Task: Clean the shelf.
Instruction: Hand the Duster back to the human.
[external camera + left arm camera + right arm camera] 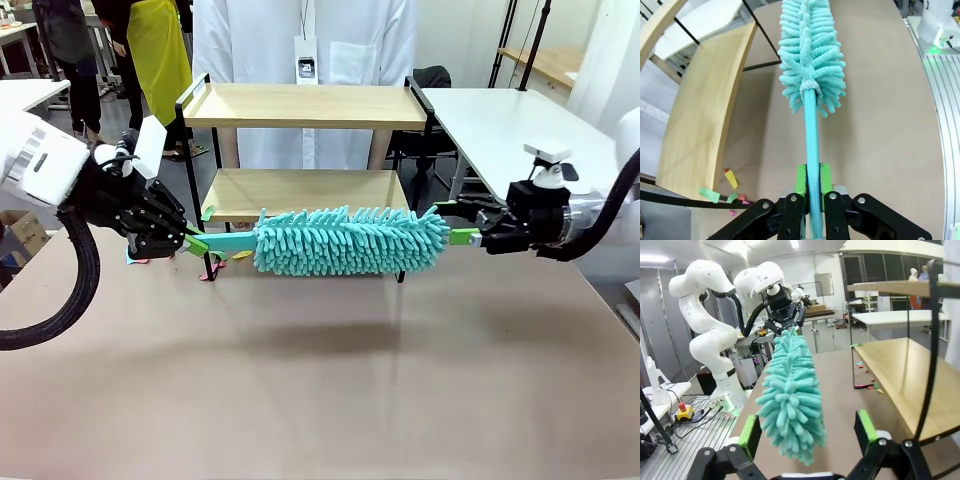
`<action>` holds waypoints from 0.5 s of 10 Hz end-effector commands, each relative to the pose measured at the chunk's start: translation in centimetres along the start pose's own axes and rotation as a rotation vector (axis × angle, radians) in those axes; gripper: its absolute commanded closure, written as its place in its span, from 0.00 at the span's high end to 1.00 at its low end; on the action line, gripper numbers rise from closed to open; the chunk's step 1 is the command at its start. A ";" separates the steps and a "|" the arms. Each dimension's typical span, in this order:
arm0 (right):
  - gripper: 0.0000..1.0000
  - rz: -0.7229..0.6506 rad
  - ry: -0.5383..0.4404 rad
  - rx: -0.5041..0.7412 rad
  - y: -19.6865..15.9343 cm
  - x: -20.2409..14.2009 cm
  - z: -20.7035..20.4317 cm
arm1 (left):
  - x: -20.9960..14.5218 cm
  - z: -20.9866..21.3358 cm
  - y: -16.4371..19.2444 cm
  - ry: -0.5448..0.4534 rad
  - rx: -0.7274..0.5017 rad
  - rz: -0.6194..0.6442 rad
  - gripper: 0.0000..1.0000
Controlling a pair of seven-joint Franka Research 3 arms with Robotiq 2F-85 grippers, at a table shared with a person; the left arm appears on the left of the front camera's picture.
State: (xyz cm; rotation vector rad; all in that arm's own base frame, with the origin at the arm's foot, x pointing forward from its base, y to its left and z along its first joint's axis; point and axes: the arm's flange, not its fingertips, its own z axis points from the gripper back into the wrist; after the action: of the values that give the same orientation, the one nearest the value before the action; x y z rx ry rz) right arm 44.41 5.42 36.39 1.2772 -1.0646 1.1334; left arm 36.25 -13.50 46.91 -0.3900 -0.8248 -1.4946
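Observation:
A teal fluffy duster (350, 240) hangs level above the brown table, just in front of the shelf's (300, 105) lower wooden board (300, 190). My left gripper (190, 243) is shut on its teal handle (812, 140), the green pads (801, 180) clamped on both sides. At the duster's other end my right gripper (465, 237) stands open. Its fingers (865, 427) are spread wide either side of the fluffy tip (790, 385) and do not touch it. The shelf (900, 370) lies to the right in the right wrist view.
Small coloured paper scraps (215, 265) lie on the table by the shelf's left leg, also seen as scraps (730, 180) beside the lower board. A person in a white coat (300, 40) stands behind the shelf. A white table (510, 120) stands at the far right.

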 end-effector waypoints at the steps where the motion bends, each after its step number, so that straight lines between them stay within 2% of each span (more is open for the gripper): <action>1: 1.00 0.006 -0.014 -0.003 0.1 -0.8 -1.8 | 0.2 0.1 0.1 -0.039 0.008 0.002 0.13; 5: 1.00 -0.011 -0.019 0.068 0.3 -2.1 -5.8 | 0.2 0.1 0.1 -0.039 0.008 0.002 0.13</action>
State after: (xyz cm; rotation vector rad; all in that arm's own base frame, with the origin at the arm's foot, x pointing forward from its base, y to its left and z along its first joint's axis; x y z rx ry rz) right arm 43.61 9.97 34.45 1.3635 -0.9965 1.1524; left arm 36.26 -13.51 47.00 -0.3932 -0.8256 -1.4864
